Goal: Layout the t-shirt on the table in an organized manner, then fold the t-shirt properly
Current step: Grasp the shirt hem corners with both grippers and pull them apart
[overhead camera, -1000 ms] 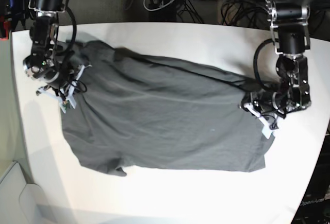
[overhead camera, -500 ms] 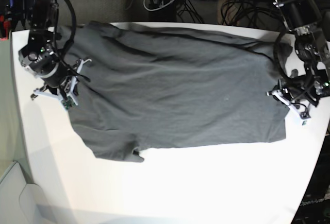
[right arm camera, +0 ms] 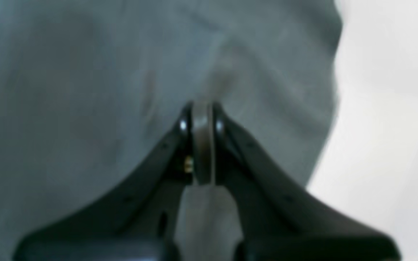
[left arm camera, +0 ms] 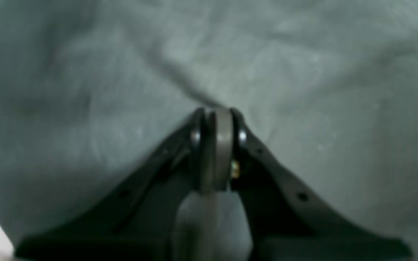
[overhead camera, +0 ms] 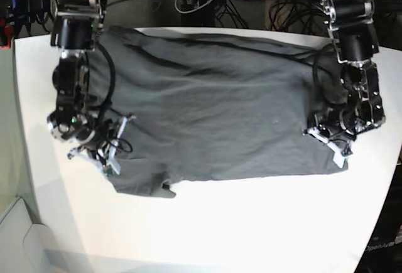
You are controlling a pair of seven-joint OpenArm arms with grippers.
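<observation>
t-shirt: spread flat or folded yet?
Spread, not folded: the t-shirt lies open across the table in one wrinkled layer, a sleeve sticking out at the near edge.

Base view: bright, even light from overhead; large smooth white table [overhead camera: 264, 229] near blown out w/ mild glare at its near edge. Dark charcoal-grey cotton t-shirt [overhead camera: 213, 116] on it keeps its soft creases. Faint arm shadows on the table's left side. Behind the table, dim clutter. Both wrist views soft & blurry, cloth washed to grey-green, black jaws unsharp; white table overexposed.
</observation>
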